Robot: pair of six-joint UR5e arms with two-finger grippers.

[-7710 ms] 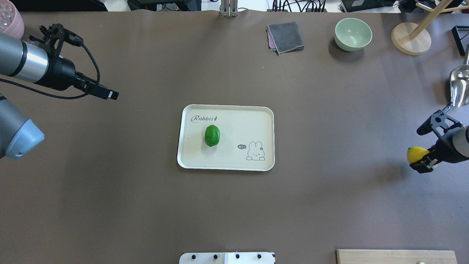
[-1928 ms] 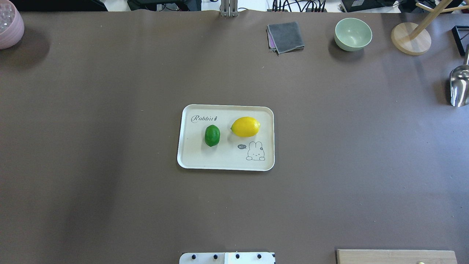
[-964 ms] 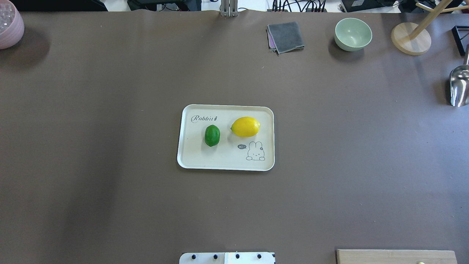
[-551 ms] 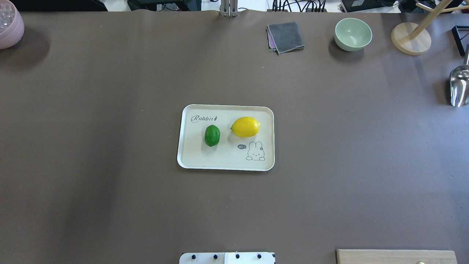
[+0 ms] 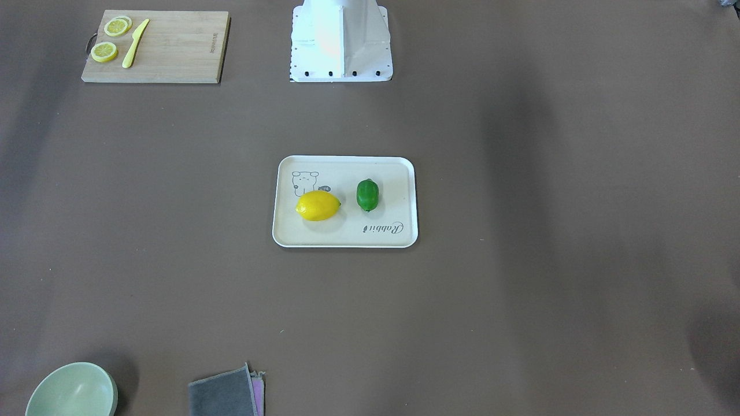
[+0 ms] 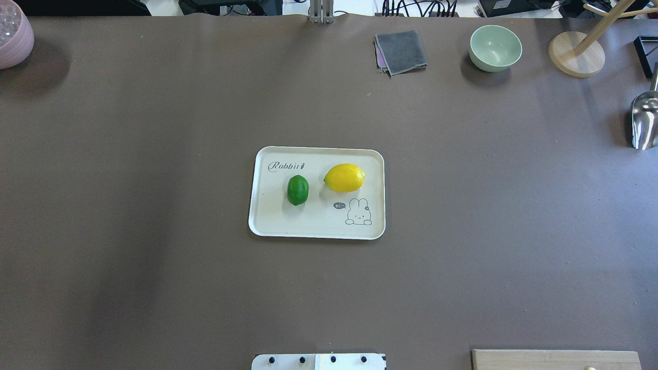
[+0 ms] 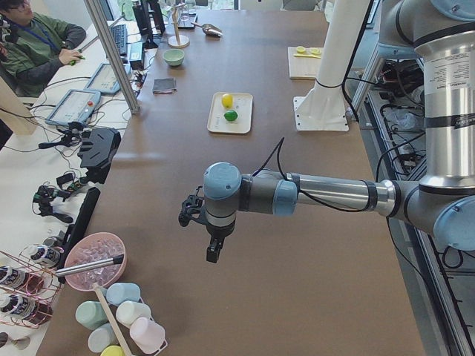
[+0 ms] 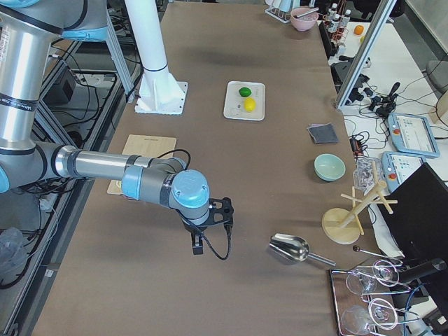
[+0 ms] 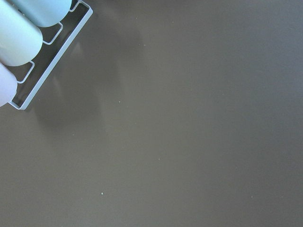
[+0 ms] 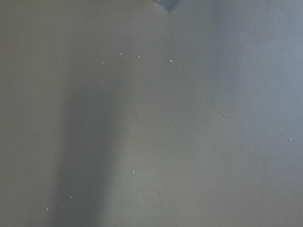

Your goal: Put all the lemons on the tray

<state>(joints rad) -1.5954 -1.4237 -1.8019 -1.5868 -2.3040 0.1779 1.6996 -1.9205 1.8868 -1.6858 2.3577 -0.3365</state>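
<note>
The cream tray (image 6: 267, 226) (image 5: 399, 173) lies at the table's middle. The yellow lemon (image 6: 344, 177) (image 5: 318, 205) and the green lemon (image 6: 297, 189) (image 5: 367, 195) both lie on it, apart from each other. They also show small in the exterior left view (image 7: 227, 100) and the exterior right view (image 8: 249, 105). My left gripper (image 7: 212, 252) shows only in the exterior left view, far from the tray at the table's left end; I cannot tell if it is open. My right gripper (image 8: 197, 245) shows only in the exterior right view, at the right end; I cannot tell its state.
A grey cloth (image 6: 401, 51), a green bowl (image 6: 495, 47), a wooden stand (image 6: 576, 54) and a metal scoop (image 6: 644, 123) sit at the back right. A pink bowl (image 6: 13, 33) is back left. A bamboo board (image 5: 156, 46) with lemon slices (image 5: 104, 51) and a yellow knife lies near the base. A rack of cups (image 9: 23, 33) shows in the left wrist view.
7.7 s ago the right gripper held the yellow lemon at the right edge and only the green one was on the tray. Over the last 1.9 s nothing has moved.
</note>
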